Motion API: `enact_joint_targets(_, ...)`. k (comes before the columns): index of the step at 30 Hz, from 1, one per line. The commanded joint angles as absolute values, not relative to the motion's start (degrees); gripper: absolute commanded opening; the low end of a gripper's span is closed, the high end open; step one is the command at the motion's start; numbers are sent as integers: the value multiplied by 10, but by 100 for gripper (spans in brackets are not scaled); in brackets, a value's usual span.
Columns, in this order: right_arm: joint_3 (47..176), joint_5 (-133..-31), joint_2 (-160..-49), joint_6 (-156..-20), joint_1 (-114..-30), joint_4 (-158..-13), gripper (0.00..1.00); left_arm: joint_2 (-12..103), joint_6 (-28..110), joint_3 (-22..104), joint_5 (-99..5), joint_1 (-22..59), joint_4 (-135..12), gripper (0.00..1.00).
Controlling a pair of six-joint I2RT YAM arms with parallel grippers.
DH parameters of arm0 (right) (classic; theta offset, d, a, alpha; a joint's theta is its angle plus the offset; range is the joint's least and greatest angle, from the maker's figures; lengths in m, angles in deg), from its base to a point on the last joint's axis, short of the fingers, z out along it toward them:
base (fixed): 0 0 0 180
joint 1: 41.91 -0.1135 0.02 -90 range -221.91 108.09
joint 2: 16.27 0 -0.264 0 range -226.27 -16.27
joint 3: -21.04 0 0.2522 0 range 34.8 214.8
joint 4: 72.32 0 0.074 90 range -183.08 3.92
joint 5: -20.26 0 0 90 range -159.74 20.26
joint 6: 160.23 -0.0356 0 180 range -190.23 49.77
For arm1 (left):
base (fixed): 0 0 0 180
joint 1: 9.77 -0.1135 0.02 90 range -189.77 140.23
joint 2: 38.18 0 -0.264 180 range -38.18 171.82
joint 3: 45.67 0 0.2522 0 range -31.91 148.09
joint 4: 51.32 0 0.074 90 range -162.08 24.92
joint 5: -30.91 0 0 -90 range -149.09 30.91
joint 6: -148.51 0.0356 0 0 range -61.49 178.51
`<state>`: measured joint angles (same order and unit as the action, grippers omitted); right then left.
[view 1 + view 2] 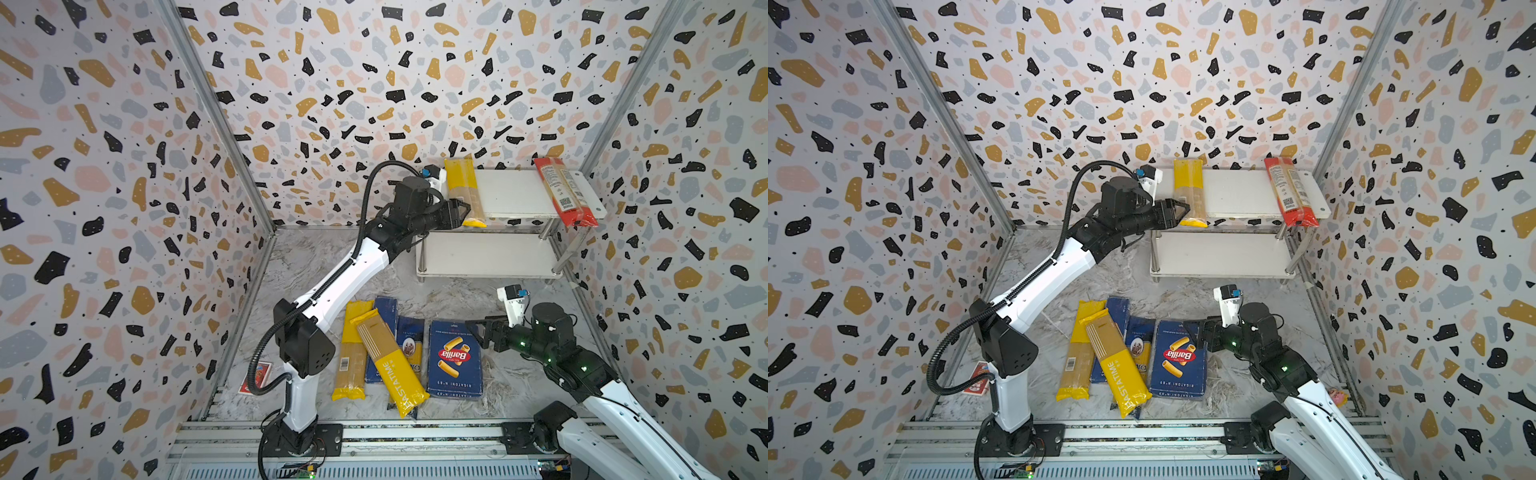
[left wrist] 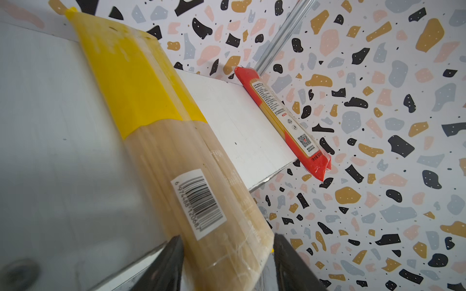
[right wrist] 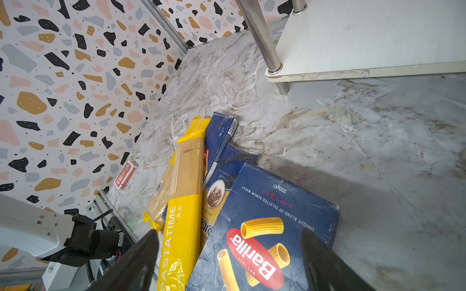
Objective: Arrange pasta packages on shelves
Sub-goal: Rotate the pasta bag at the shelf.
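Straddling the near end of a yellow spaghetti bag [image 2: 156, 126], the jaws of the left gripper [image 2: 227, 236] are set close against both its sides; whether the bag is squeezed cannot be told. Beyond these jaws the bag is laid flat across the top board of the shelves [image 1: 515, 191], its near end overhanging the front edge. Well off to one side of them, a red spaghetti bag [image 1: 563, 193] is laid on the same board.

The jaws of the right gripper [image 1: 476, 334] are spread wide with nothing between them, well above the Barilla rigatoni box [image 1: 455, 359] on the tabletop [image 1: 457, 299]. Past the box, a dark blue spaghetti bag [image 1: 410, 336], a slim blue box [image 1: 384, 316], a PASTATIME bag [image 1: 388, 365] and a plain yellow bag [image 1: 351, 357] are piled together.
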<state>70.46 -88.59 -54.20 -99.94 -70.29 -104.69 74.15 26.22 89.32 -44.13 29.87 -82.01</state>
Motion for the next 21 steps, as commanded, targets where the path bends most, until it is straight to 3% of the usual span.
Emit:
enact_joint_targets(1, 708, -888, -526, -1001, -701, -1061, 88, 748, 277, 911, -445, 304, -840, 57)
enact_joint_targets(5, 710, -885, -520, -996, -701, -1072, 88, 724, 303, 908, -496, 301, -878, 58)
enact_joint_targets(9, 711, -891, -520, -993, -702, -1074, 88, 654, 313, 836, -530, 290, -875, 69)
enact_joint_targets(12, 715, -885, -529, -994, -707, -1076, 87, 575, 325, 741, -563, 290, -865, 83)
enact_joint_targets(14, 718, -876, -539, -999, -722, -1073, 87, 506, 328, 656, -594, 290, -853, 98)
enact_joint_targets(21, 761, -775, -637, -1008, -909, -1043, 86, 283, 301, 431, -718, 286, -873, 99)
